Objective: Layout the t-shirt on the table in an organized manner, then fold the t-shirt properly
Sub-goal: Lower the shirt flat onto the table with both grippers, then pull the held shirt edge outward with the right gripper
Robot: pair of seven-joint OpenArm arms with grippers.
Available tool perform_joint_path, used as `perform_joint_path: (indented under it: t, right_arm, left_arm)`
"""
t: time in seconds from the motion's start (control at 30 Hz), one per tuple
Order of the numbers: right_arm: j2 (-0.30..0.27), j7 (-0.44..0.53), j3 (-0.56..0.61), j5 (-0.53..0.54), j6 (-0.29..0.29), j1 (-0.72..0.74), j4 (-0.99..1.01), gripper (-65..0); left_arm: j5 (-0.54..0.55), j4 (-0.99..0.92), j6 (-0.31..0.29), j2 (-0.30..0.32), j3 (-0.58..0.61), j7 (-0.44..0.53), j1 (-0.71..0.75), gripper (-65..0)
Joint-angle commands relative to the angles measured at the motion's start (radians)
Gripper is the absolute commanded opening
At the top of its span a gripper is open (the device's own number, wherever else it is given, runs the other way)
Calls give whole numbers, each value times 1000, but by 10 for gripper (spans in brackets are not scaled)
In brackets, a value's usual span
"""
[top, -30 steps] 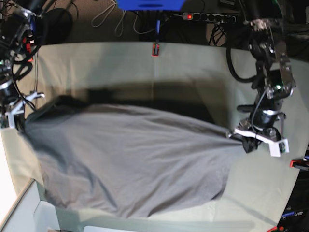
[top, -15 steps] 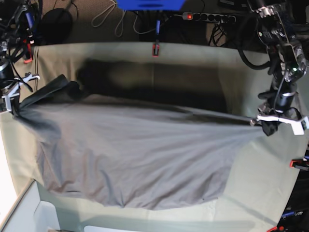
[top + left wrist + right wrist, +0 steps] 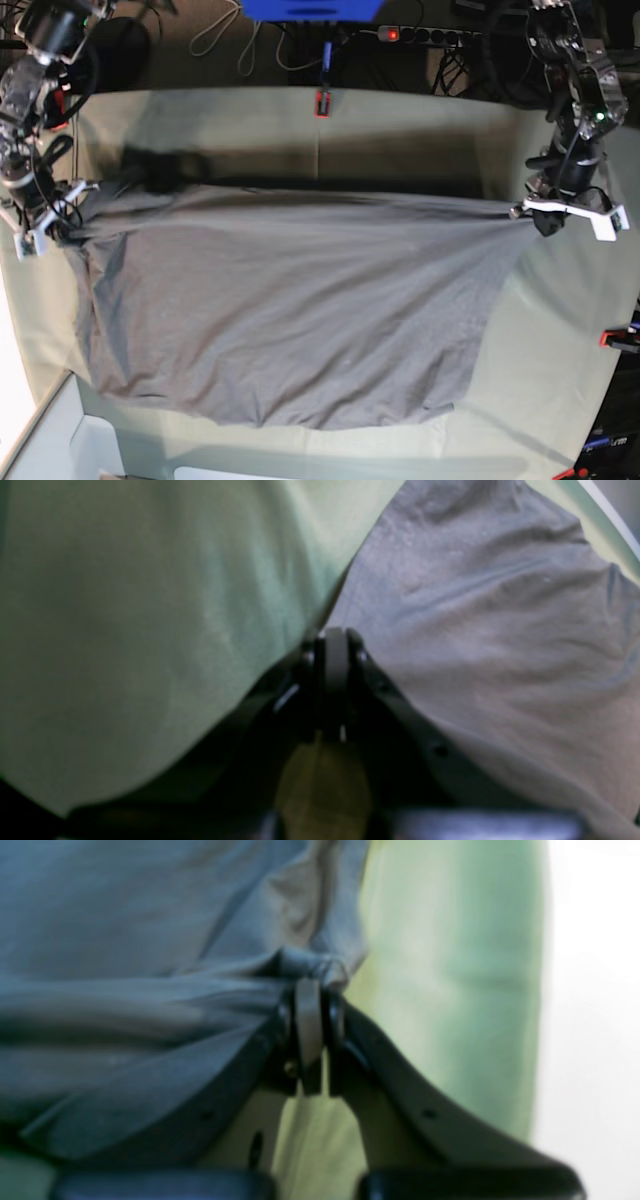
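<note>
The grey t-shirt (image 3: 290, 300) hangs stretched wide between my two grippers over the table (image 3: 400, 130), its lower part draped down toward the near edge. My left gripper (image 3: 540, 218), on the right of the base view, is shut on one shirt corner; the left wrist view shows its jaws (image 3: 334, 645) closed on grey fabric (image 3: 500, 630). My right gripper (image 3: 45, 230), on the left of the base view, is starting to open on the opposite corner; the right wrist view shows its jaws (image 3: 310, 995) still close around bunched cloth (image 3: 150, 965).
Red-orange clamps hold the green cloth at the far edge (image 3: 322, 102) and the right edge (image 3: 618, 340). A power strip (image 3: 430, 36) and cables lie beyond the table. A white box (image 3: 50, 440) stands at the near left corner.
Both grippers have moved farther apart and away from the near edge, pulling the shirt taut and wider. The top edge is now nearly straight; the dark bunched part at left has flattened.
</note>
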State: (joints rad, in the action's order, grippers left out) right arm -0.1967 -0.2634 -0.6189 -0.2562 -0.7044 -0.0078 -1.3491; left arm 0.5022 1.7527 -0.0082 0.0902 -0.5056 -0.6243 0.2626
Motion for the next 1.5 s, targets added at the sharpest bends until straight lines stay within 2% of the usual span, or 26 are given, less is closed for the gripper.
perform_joint_path:
  t: [0.0,0.1,0.2,0.3,0.37,0.43,0.57,0.73,0.97,1.23,1.3,1.37,1.47]
  right_arm:
    - [-17,23,-5,-27,6,38,-11,-617]
    - [-16,29,-16,-111,6,82,-7,-526]
    - [-13,20,-46,-74,6,76,-62,-431]
    - [24,22,-103,-50,6,48,-106,-317]
    - [46,19,-121,-50,6,27,-140,-269]
    - [82,19,-124,-48,6,-39,-188,-251]
    - [188,29,-39,-45,6,-176,-277,-250]
    - [248,20,15,-45,6,-208,-255,-249]
    - [253,19,15,-47,6,-122,-138,-247]
    - [247,19,21,-47,6,-111,-68,-255]
    - [247,19,21,-47,6,-111,-54,-284]
    - [247,19,21,-47,6,-117,-54,-348]
    - [247,19,21,-45,6,-125,-56,-531]
  left_arm:
    - [3,19,-3,12,-3,30,-7,-650]
    - [3,26,-3,12,-3,30,-7,-650]
    - [3,25,-3,12,-3,30,-7,-650]
    - [3,22,-3,12,-3,30,-7,-650]
    - [3,20,-3,9,-3,30,-10,-650]
    - [3,20,-3,-7,-5,30,-13,-650]
    - [3,25,-3,-8,-1,30,-15,-650]
    - [3,25,-3,-8,-1,30,-16,-650]
    - [3,19,-3,-8,-3,30,-18,-650]
    - [3,16,-3,-8,-9,30,-12,-650]
    - [3,16,-3,-8,-9,30,-15,-650]
    - [3,16,-3,-8,-9,30,-15,-650]
    - [3,16,-3,-8,-8,30,-16,-650]
